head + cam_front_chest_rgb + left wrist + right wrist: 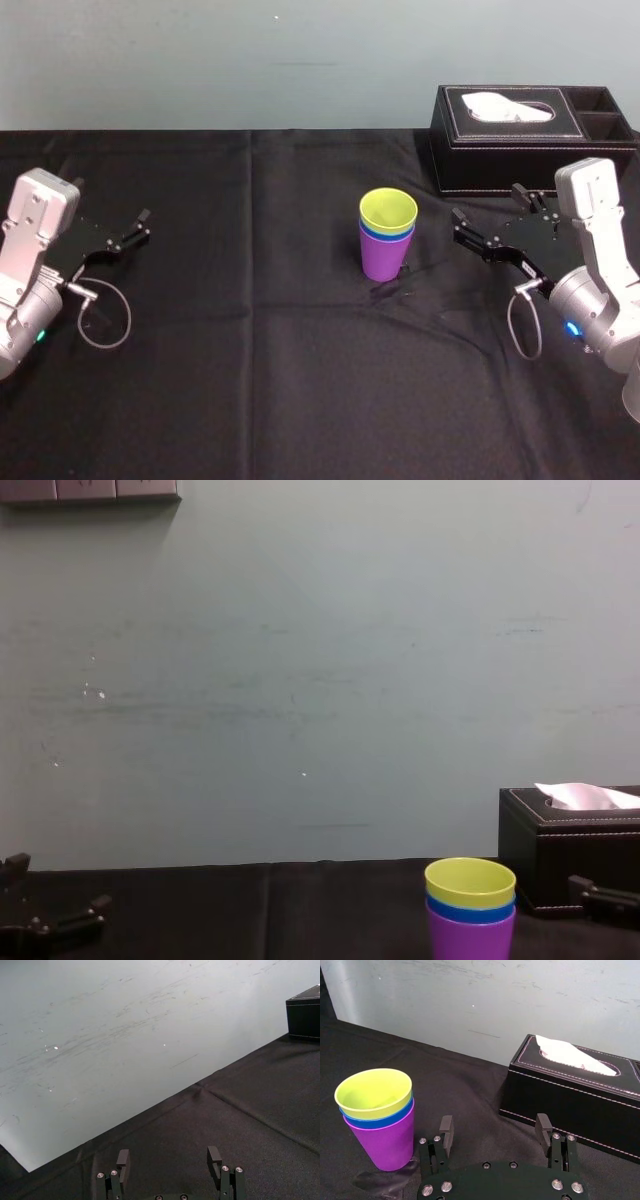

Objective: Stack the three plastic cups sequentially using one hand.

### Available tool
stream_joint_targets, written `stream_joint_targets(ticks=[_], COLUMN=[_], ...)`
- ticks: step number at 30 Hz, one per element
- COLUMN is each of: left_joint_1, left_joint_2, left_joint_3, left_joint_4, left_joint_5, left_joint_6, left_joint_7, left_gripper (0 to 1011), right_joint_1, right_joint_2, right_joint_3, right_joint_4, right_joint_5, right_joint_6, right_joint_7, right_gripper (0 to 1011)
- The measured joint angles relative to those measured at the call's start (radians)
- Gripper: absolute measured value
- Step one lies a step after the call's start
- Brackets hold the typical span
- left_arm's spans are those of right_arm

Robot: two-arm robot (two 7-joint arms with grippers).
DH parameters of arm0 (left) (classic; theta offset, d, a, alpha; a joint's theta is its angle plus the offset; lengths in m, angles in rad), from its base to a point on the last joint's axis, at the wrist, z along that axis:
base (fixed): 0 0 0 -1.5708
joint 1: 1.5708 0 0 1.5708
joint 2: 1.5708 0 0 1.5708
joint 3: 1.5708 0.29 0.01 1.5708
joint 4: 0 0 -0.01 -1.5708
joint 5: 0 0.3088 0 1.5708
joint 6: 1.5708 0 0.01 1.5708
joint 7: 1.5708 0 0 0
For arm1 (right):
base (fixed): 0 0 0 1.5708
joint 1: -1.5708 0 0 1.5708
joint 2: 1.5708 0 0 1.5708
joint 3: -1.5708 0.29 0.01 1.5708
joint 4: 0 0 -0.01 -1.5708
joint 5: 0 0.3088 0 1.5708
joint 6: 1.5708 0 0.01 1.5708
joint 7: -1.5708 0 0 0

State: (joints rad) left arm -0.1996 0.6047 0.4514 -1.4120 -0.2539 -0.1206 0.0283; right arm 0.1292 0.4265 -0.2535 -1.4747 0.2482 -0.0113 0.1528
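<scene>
The three plastic cups stand nested upright in one stack at the table's middle: the purple cup at the bottom, the blue cup inside it with just its rim showing, the yellow-green cup on top. In the right wrist view the stack stands apart from the fingers, and in the chest view it is the stack. My right gripper hovers open and empty to the right of the cups, also seen as the right gripper. At the far left, my left gripper hovers open and empty, seen as well as the left gripper.
A black tissue box with a white tissue stands at the back right, just behind the right gripper. A black cloth covers the table. A pale wall rises behind the table's far edge.
</scene>
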Motion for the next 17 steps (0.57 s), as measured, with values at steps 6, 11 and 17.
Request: stream_joint_targets(ticks=[6, 11, 17], left_joint_1=[0.000, 0.000, 0.000], left_joint_2=[0.000, 0.000, 0.000], left_joint_3=[0.000, 0.000, 0.000], left_joint_4=[0.000, 0.000, 0.000], left_joint_5=[0.000, 0.000, 0.000], left_joint_6=[0.000, 0.000, 0.000], left_joint_7=[0.000, 0.000, 0.000], left_gripper=[1011, 1011, 1011], right_joint_1=[0.000, 0.000, 0.000], right_joint_2=[0.000, 0.000, 0.000], right_joint_3=[0.000, 0.000, 0.000], right_joint_4=[0.000, 0.000, 0.000], right_joint_5=[0.000, 0.000, 0.000], right_joint_6=[0.000, 0.000, 0.000], right_joint_7=[0.000, 0.000, 0.000], right_gripper=[1004, 1004, 1004])
